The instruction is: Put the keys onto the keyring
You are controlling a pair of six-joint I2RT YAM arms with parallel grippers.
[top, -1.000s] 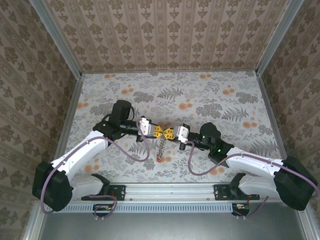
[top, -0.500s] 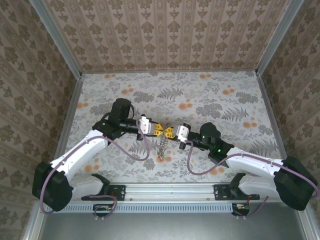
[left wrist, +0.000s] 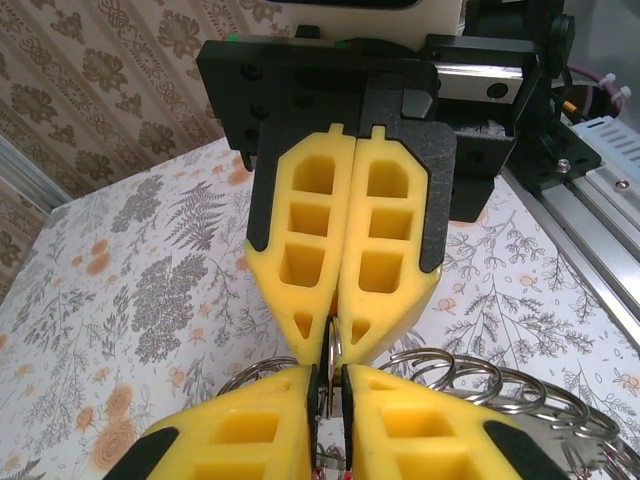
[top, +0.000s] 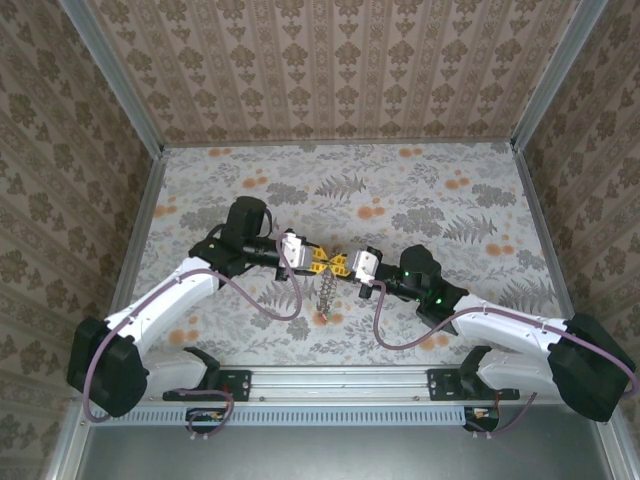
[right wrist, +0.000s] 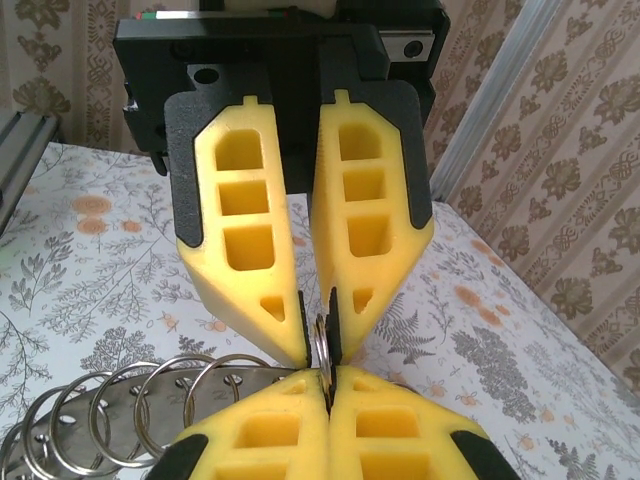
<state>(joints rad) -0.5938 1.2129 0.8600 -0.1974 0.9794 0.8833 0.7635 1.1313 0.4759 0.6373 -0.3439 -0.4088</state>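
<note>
My two grippers meet tip to tip above the middle of the table. The keyring is a grey metal strip with several wire rings, and it hangs down from that meeting point. My right gripper is shut on one ring at its top. My left gripper faces it with its jaws a narrow crack apart. The same ring stands in that crack, leaning on one pad. A red speck shows low between my left fingers. The keys are too small to make out otherwise.
The flowered tabletop lies well below both grippers. Patterned walls and metal corner posts close the cell at the back and sides. A rail runs along the near edge by the arm bases.
The left jaws have eased slightly apart around the ring. The hanging keyring has swung a little to the right and now hangs straighter. The right gripper keeps its hold.
</note>
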